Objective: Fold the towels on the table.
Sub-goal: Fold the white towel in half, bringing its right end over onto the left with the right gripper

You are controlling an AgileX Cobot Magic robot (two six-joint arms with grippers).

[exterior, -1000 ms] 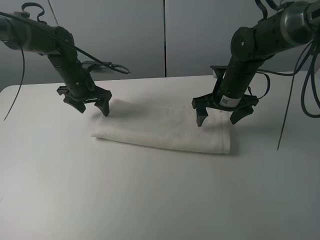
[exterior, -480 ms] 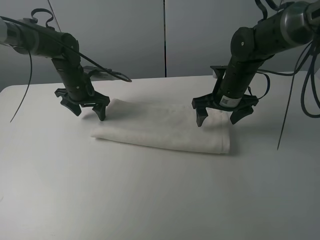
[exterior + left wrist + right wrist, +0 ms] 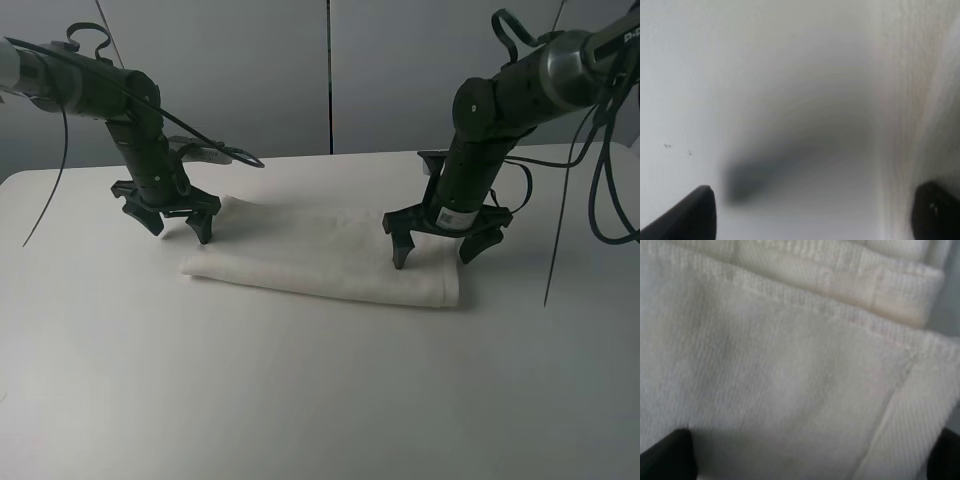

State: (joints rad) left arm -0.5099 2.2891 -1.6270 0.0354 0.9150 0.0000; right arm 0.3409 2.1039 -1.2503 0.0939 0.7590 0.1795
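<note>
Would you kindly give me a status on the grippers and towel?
Left gripper open at towel edge; right gripper open above it. Towel folded flat. Nothing blocking.

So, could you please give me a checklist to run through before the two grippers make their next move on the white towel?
1. Left gripper open: ok.
2. Right gripper open: ok.
3. White terry-cloth towel lying folded and flat on the plain white table: ok.
4. Right gripper above the towel's right end, with the hemmed edges in its wrist view: ok.
5. Left gripper at the towel's left end, straddling the cloth edge: ok.
6. Either gripper's fingertips touching the cloth: cannot tell.
</note>
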